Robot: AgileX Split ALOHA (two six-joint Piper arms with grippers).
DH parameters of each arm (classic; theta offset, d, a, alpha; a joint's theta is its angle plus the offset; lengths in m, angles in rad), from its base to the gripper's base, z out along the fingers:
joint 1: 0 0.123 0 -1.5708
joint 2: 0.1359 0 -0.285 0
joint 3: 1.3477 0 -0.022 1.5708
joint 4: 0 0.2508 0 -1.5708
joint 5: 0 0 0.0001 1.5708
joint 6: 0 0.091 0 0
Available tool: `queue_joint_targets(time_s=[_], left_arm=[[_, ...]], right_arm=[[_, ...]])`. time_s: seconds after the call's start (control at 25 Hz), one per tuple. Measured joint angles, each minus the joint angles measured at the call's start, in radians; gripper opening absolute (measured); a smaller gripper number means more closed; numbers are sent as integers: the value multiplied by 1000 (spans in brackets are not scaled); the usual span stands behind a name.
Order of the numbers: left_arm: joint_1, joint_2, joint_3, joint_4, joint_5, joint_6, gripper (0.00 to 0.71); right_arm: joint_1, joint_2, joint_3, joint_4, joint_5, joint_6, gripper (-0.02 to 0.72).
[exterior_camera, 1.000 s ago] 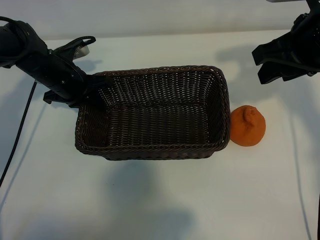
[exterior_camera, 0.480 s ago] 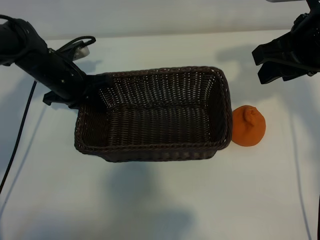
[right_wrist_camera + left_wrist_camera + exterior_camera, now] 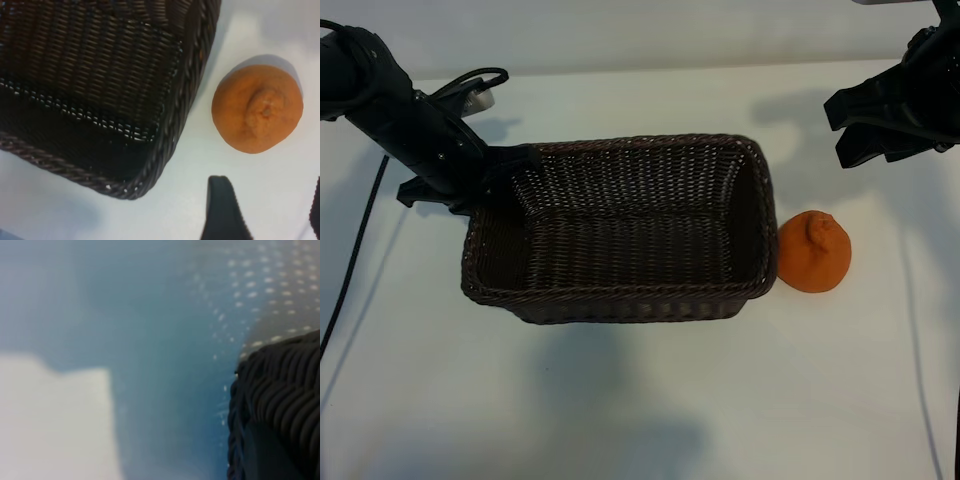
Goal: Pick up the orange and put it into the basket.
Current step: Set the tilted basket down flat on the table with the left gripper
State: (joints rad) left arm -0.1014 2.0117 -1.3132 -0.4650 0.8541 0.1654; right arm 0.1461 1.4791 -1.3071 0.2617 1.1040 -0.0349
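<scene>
Orange (image 3: 814,253) sits near basket (image 3: 620,300) wall, open table (image 3: 880,380) beyond.

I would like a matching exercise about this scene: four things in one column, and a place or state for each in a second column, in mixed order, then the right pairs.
Things:
1. orange
2. basket
3. left gripper
4. right gripper

Places or states:
A. shut on the basket's rim at a far corner
B. on the table, just outside the basket's right end
C. open, in the air above the table, beyond the orange
D. dark brown, woven, nothing inside it

Pairs: 1-B, 2-D, 3-A, 4-C
</scene>
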Motion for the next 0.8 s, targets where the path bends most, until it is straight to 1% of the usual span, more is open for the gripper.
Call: queue_joint_targets(time_s=[0.08,0.8], left_arm=[[0,0,0,20,0,-22,160],[0,0,0,21,-18,-38,160]], right_arm=[[0,0,0,0,0,0,421],[0,0,0,0,0,0,421]])
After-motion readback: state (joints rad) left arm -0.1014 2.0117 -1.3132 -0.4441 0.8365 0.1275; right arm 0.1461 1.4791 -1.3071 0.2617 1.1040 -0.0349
